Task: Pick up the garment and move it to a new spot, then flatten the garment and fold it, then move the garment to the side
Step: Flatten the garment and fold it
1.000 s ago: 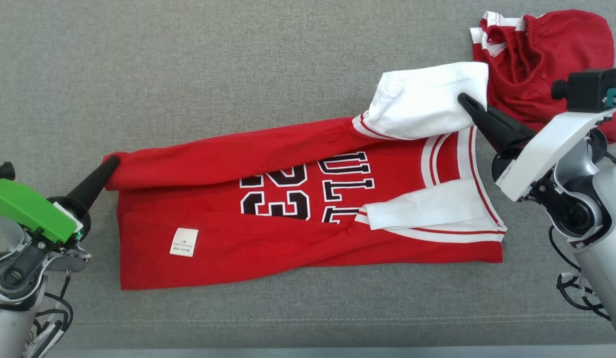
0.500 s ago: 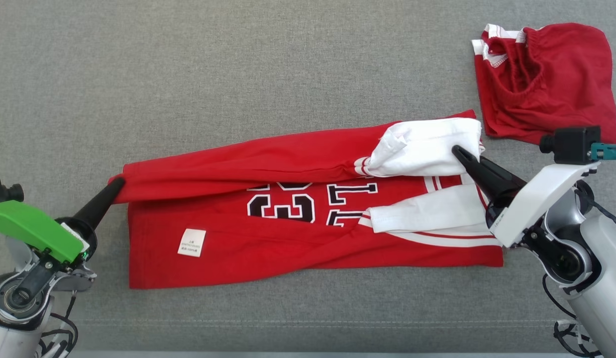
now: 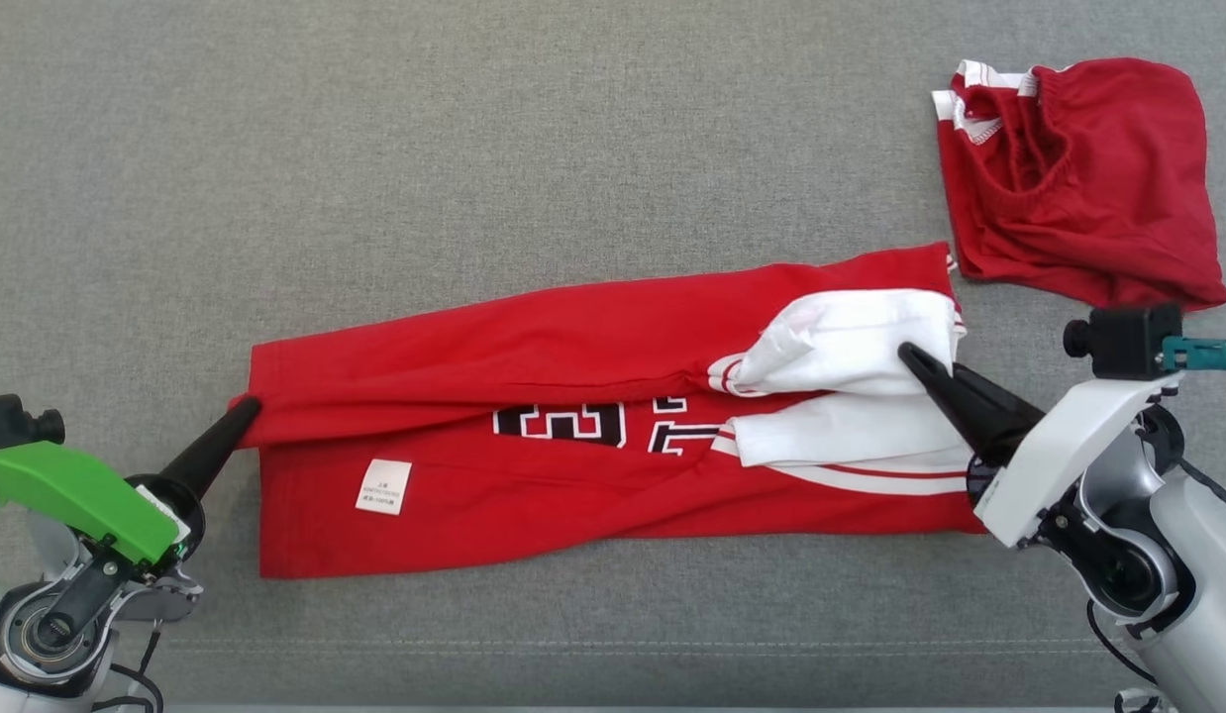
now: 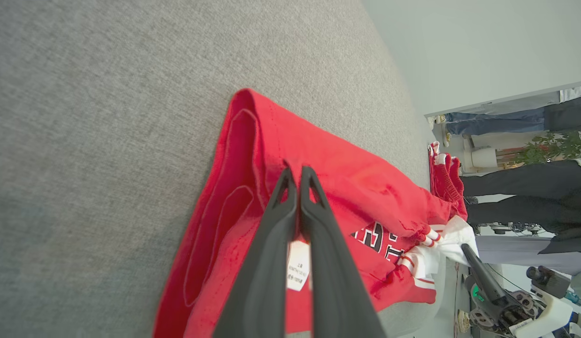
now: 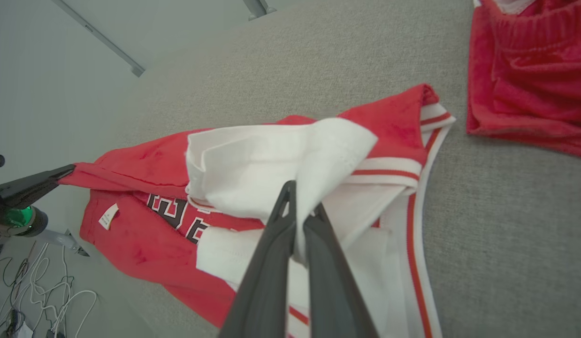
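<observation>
A grey woven cloth surface [image 3: 474, 149] spreads flat across my head view, with a stitched seam running near the 6 o'clock edge. Through the left wrist view I see a pale wall [image 4: 459, 42] beyond the surface's far edge, and past it a person's dark trouser legs [image 4: 530, 180] and a green potted plant [image 4: 553, 145]. The right wrist view shows loose white cables [image 5: 60, 300] on the floor below.

The red basketball jersey [image 3: 573, 515] with white trim and black numerals lies across the middle of the surface, its long axis running from 9 o'clock to 3 o'clock. Its 12 o'clock long edge is folded over toward 6 o'clock, covering the upper half of the numerals. A small white care label [image 3: 383, 486] sits toward the jersey's 7 o'clock corner.

My left gripper [image 3: 247, 406] is at the jersey's 9 o'clock end, fingers pressed together on the red hem corner. My right gripper [image 3: 906, 352] is at the 3 o'clock end, fingers clamped on a puffed fold of white sleeve fabric [image 3: 851, 337] (the right wrist view shows the cloth pinched between the two tips).

A pair of crumpled red shorts [image 3: 1078, 178] with white edging lies at 2 o'clock, just beside the jersey's far corner; I cannot tell whether the two touch.
</observation>
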Controlling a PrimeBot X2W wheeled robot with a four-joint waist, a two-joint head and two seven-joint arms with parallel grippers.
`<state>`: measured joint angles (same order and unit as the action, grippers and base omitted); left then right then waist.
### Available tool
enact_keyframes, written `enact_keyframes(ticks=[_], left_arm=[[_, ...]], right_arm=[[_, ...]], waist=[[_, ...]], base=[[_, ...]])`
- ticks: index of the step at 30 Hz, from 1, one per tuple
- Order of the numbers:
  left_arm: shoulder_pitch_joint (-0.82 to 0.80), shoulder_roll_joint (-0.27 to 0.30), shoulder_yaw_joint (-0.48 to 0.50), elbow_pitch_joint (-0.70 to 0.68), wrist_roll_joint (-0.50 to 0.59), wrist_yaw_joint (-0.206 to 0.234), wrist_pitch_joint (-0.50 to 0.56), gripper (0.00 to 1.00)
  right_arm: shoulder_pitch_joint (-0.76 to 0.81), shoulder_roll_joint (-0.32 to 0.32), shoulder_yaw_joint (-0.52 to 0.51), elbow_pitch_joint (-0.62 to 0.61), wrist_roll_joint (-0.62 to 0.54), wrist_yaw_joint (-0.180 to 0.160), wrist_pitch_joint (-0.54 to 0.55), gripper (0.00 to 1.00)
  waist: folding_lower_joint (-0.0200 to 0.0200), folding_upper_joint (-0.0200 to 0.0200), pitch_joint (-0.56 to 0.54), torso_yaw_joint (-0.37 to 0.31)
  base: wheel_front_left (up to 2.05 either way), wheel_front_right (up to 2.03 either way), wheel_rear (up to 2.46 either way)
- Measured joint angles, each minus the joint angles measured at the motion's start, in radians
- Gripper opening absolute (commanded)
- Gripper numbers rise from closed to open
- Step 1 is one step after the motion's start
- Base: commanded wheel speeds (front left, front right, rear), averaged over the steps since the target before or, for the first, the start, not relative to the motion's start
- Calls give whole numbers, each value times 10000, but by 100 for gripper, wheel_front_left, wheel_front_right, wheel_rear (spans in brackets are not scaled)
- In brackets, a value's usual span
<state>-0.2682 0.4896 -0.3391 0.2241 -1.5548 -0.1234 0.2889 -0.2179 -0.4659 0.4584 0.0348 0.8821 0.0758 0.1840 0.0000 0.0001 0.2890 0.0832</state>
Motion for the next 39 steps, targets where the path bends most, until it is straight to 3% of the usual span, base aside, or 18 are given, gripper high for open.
enact_keyframes(ticks=[7,9,11,13,14,20,25,26,27,29,30,39], left_arm=[[125,15,8,-15,0,0,-82,0],[193,19,10,-21,0,0,-82,0],[270,33,8,-15,2,0,-82,0],[277,61,8,-17,2,0,-102,1],[286,67,6,-17,4,0,-161,7],[469,98,2,6,8,0,-186,24],[507,119,-15,67,69,0,-274,46],[534,123,-23,71,111,0,-278,52],[570,123,-31,104,111,0,-351,76],[686,125,-33,196,111,0,-391,95],[760,130,-38,211,113,0,-393,99],[1194,268,-194,257,311,0,-570,100]], right_arm=[[482,36,171,-100,-44,-90,-98,0],[539,42,199,-142,-56,-121,-134,33],[604,42,224,-176,-119,-148,-150,42],[649,40,244,-192,-123,-148,-165,79],[654,40,267,-194,-140,-148,-167,100],[838,10,261,-293,-207,-167,-255,100],[954,2,217,-326,-207,-249,-353,100],[991,2,205,-330,-207,-251,-357,100],[1034,6,199,-328,-207,-253,-405,100],[1068,13,169,-324,-209,-343,-500,100],[1080,13,113,-328,-209,-351,-558,100],[1406,15,-35,-460,-297,-602,-788,100]], waist=[[0,0,-31,-53],[0,0,-38,-73],[0,0,-44,-95],[0,0,-50,-116],[0,0,-62,-128],[0,0,-92,-190],[0,0,-139,-240],[0,0,-151,-247],[0,0,-169,-255],[0,0,-232,-270],[0,0,-269,-278],[0,0,-526,-295]], base=[[0,0,0],[0,0,0],[0,0,0],[0,0,0],[0,0,0],[0,0,0],[0,0,0],[0,0,0],[0,0,0],[0,0,0],[0,0,0],[0,0,0]])
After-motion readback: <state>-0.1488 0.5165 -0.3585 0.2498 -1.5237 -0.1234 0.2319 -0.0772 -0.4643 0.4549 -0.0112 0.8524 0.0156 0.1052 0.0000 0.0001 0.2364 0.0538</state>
